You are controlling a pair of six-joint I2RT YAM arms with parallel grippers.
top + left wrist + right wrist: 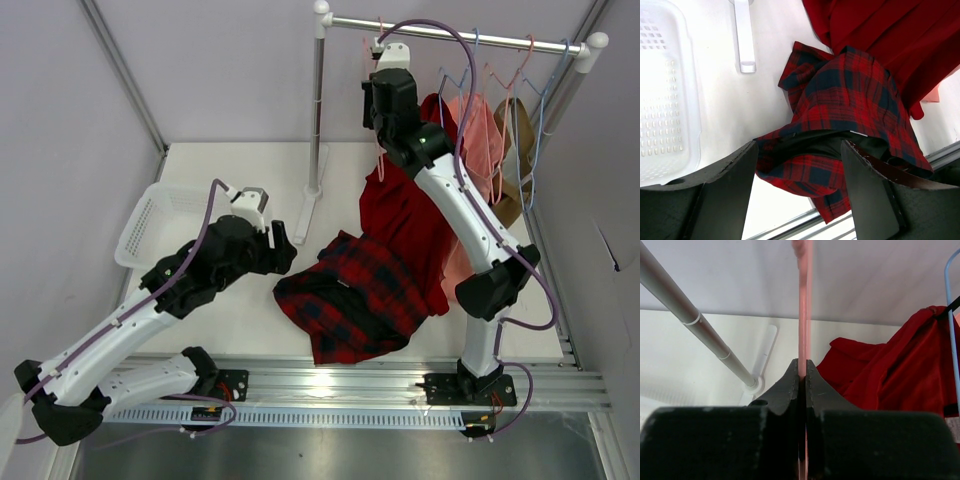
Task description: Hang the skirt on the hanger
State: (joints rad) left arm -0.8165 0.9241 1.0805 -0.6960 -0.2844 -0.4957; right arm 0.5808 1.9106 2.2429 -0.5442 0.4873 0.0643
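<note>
One skirt (350,295) crumpled, one hanger (803,315) pinched by right end effector (802,366)

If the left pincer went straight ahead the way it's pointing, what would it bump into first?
Probably the plaid skirt. In the wrist view it lies right ahead of the open left pincer; how far away is unclear.

I can read no text, brand or number anywhere; the pale tag (953,429) beside the red garment (890,375) is too blurred.
</note>
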